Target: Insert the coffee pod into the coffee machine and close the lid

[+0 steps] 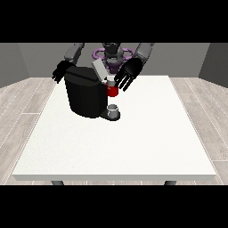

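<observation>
A black coffee machine [84, 95] stands on the white table [133, 138], left of the middle. Its grey lid [99, 69] is tilted up and open. A small red part [112, 90] shows at the machine's right side, just under the lid; whether it is the pod I cannot tell. The hand at the view's right [128, 73] hovers just right of and above that red part, its fingers spread and pointing down. Behind the machine's upper left corner, the hand at the view's left [59, 72] hangs with fingers relaxed and holds nothing.
A small grey cup [113, 110] stands on the machine's base plate, below the red part. The table's near edge [116, 178] runs across the front, with wooden floor around it.
</observation>
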Motion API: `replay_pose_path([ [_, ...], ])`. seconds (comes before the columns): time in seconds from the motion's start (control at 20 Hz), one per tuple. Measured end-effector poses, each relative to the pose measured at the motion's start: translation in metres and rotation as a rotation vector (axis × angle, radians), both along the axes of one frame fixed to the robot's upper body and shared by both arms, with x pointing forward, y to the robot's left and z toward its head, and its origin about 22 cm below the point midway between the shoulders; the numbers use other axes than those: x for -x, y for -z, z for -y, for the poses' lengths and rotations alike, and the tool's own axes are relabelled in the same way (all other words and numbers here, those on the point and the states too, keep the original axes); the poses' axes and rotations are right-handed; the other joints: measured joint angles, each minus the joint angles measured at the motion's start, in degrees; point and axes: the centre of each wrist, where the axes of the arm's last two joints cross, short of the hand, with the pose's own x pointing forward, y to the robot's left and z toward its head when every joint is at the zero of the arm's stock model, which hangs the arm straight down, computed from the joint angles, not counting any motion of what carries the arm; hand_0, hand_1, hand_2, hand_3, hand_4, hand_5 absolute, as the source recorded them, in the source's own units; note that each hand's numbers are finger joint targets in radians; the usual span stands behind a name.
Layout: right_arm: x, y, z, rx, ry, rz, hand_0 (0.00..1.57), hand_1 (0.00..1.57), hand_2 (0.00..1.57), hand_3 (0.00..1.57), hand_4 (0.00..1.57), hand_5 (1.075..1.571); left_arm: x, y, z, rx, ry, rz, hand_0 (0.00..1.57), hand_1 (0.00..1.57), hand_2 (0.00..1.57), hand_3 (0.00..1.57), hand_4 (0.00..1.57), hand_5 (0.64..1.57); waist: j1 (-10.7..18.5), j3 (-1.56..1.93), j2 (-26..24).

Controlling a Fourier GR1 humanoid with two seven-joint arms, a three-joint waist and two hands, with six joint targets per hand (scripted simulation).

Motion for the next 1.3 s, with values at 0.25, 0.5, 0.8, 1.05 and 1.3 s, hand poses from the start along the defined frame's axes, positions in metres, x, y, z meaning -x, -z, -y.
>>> replay_pose_path([
  [0.25,-0.004,0.004,0.009,-0.001,0.012,0.005,0.00,0.00,0.00,0.00,0.39,1.571,0.000,-0.010,0.002,-0.038,-0.004,-0.004,0.00,0.00,0.00,0.00,0.00,1.571,0.52,-0.06,0.26],
  [0.5,-0.006,0.006,0.008,-0.001,0.031,-0.007,0.00,0.00,0.00,0.00,0.41,1.571,0.000,-0.006,0.007,-0.046,0.007,-0.030,0.00,0.00,0.00,0.00,0.00,1.571,1.62,-0.13,-1.14],
  [0.8,0.001,0.016,0.004,-0.018,0.037,-0.046,0.00,0.00,0.00,0.00,0.41,1.571,0.002,0.010,0.006,-0.049,0.010,-0.065,0.00,0.00,0.00,0.00,0.00,1.571,2.59,-0.16,-3.92],
  [1.05,0.014,0.030,0.012,-0.023,0.044,-0.080,0.00,0.00,0.00,0.00,0.42,1.571,0.004,0.031,0.003,0.025,0.009,-0.119,0.00,0.00,0.00,0.00,0.00,1.571,3.46,-0.18,-7.74],
  [1.3,0.031,0.046,0.025,-0.045,0.075,-0.132,0.00,0.00,0.00,0.00,0.49,1.571,0.013,0.085,0.005,0.317,0.009,-0.187,0.00,0.00,0.00,0.00,0.26,1.571,6.45,-0.22,-13.28],
])
